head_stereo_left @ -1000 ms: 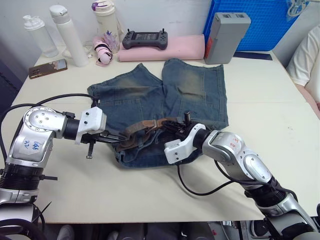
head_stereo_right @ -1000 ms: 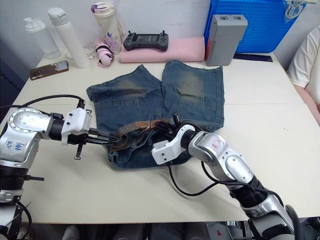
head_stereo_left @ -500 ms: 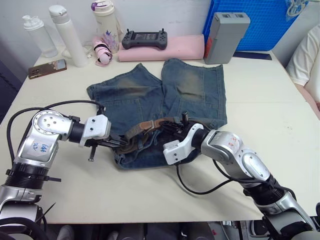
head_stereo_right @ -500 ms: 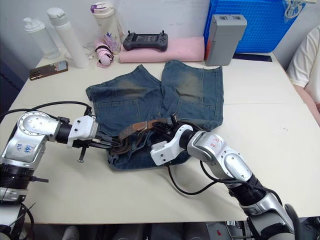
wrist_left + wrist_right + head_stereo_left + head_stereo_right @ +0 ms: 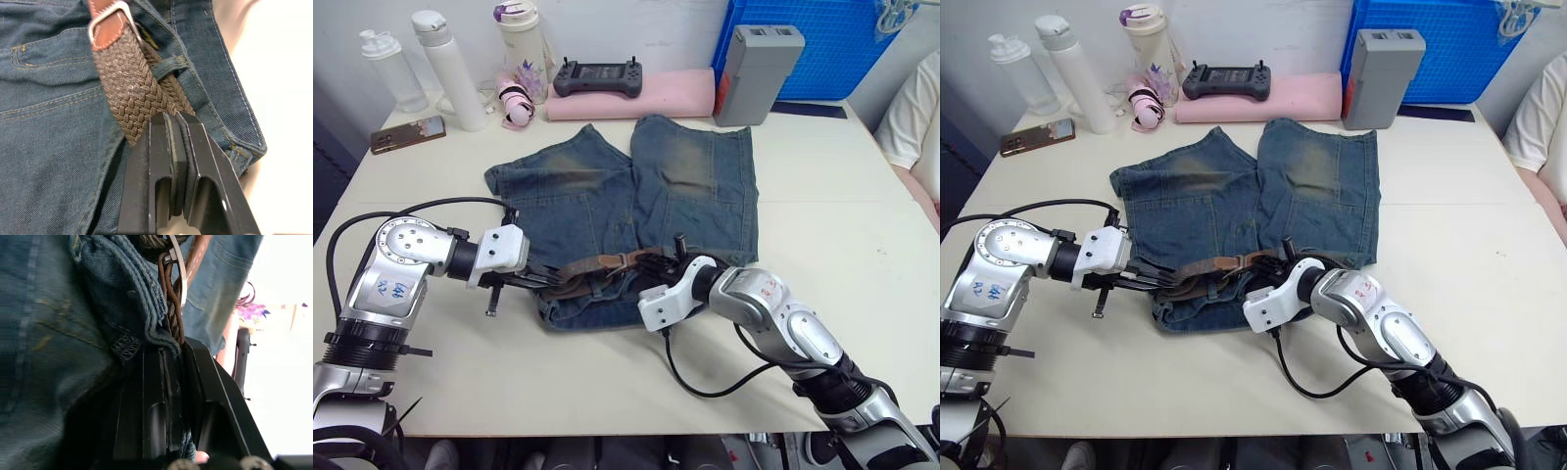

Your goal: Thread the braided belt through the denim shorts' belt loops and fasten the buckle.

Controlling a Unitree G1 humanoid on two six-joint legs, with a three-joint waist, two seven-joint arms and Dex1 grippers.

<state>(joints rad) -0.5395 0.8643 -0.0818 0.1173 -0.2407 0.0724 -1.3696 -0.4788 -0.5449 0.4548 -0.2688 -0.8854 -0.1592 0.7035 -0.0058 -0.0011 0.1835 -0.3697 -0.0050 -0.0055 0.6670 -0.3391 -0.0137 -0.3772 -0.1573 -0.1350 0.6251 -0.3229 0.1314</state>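
Both grippers pinching a belt along the shorts' waistband

The denim shorts (image 5: 636, 196) lie mid-frame, waistband nearest; soft, likely to bunch. The braided belt (image 5: 602, 264) crosses it, limp yet grippy, best held near the flat tip. Left gripper (image 5: 171, 125) and right gripper (image 5: 168, 350) each clamp it.

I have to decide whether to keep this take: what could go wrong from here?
The left pincer is shut on the braided belt just past a belt loop; pulling might drag the denim shorts along. The right pincer pinches belt and denim together beside the buckle, so the strap may bind.
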